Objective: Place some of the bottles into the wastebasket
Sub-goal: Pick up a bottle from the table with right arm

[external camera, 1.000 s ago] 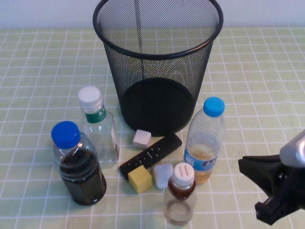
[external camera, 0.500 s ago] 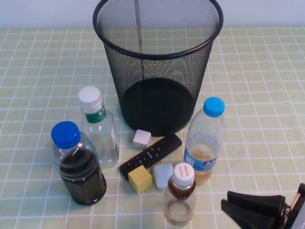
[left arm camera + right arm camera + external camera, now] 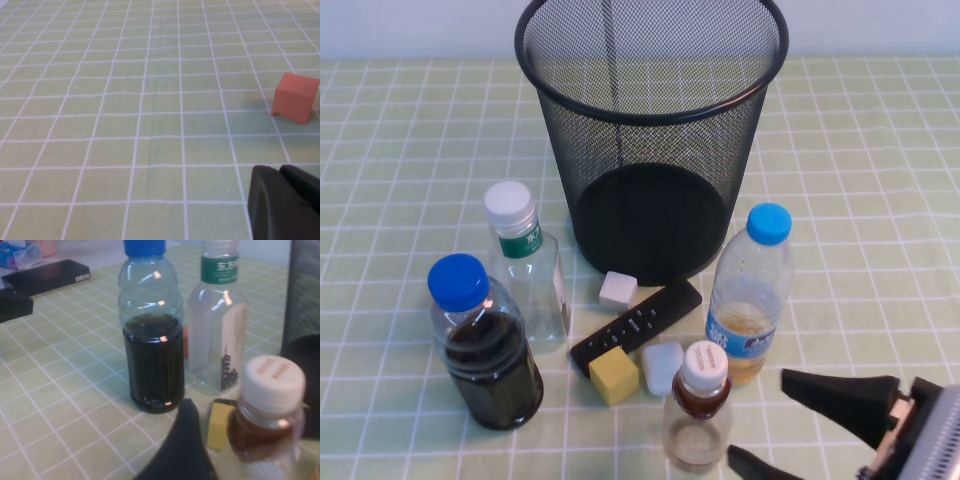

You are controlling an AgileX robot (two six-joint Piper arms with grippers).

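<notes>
near the front edge of the table: the right gripper (image 3: 800, 425) is seen low at the front right corner, just beside the small bottle (image 3: 698, 405).
right fingers: they are spread wide apart now; a second ago they were together, and the gripper was further to the right.
meaning of the change: it is judged that the jaws were opened for a grasp of the small bottle, which is not yet enclosed; nothing is held.
small bottle: upright, white cap, brownish neck, close to the front edge, in front of the remote control (image 3: 636, 326).
tall bottle (image 3: 527, 263): upright, green neck label, left of the middle, beside the dark blue-capped bottle (image 3: 485, 344).
wastebasket (image 3: 653, 130): it stands toward the far edge, behind all bottles; no bottle is seen inside it.
other things: an amber blue-capped bottle (image 3: 750, 293), a yellow block (image 3: 614, 376) and two pale erasers (image 3: 618, 289) lie between.
left gripper (image 3: 285, 202): it is parked over bare cloth near an orange block (image 3: 296, 97), fingers together, empty.
task progress: judged at the start; no bottle is moved yet.
</notes>
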